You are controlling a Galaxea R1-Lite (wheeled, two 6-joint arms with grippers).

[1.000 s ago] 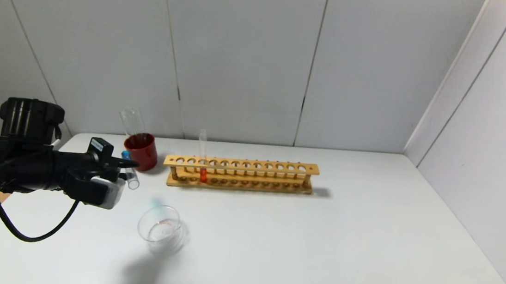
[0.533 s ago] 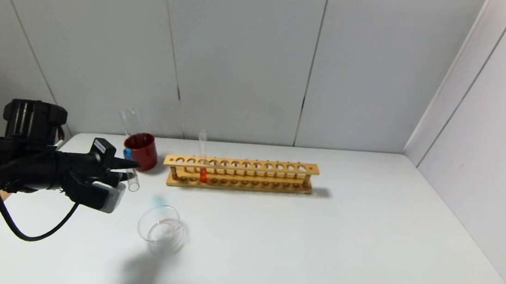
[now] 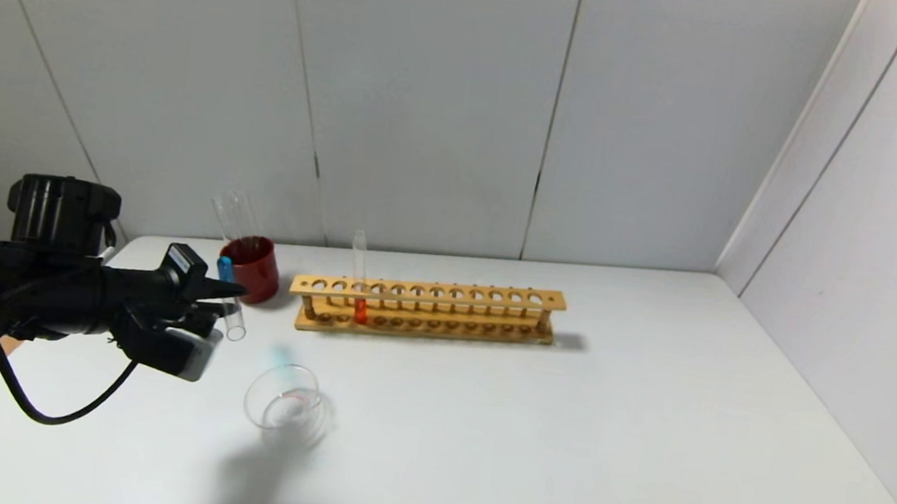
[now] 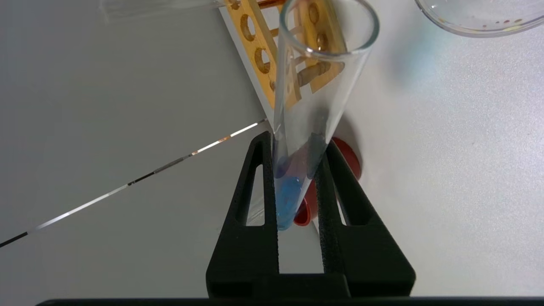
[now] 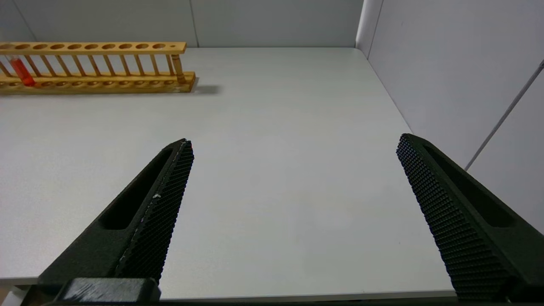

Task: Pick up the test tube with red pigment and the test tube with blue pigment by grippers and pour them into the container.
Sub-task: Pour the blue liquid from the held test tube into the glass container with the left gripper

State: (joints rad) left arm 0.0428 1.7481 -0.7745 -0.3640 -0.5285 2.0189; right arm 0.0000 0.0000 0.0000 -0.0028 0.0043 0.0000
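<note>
Since the earlier frame, the left gripper (image 3: 226, 300) has barely moved, and the test tube with blue pigment (image 3: 228, 305) is still held in it. This tube is clamped between the closed black fingers (image 4: 255, 187) near its rounded end (the blue liquid sits there), and its open mouth is tilted down toward the container (image 3: 287, 413), which stands on the bench (image 3: 562, 444) near the gripper. The test tube with red pigment (image 3: 359, 293) is kept upright in the wooden rack (image 3: 426, 309), beside a dark red cup (image 3: 251, 268). The right gripper (image 5: 293, 170) is held wide open above the bench, with nothing between its fingers.
</note>
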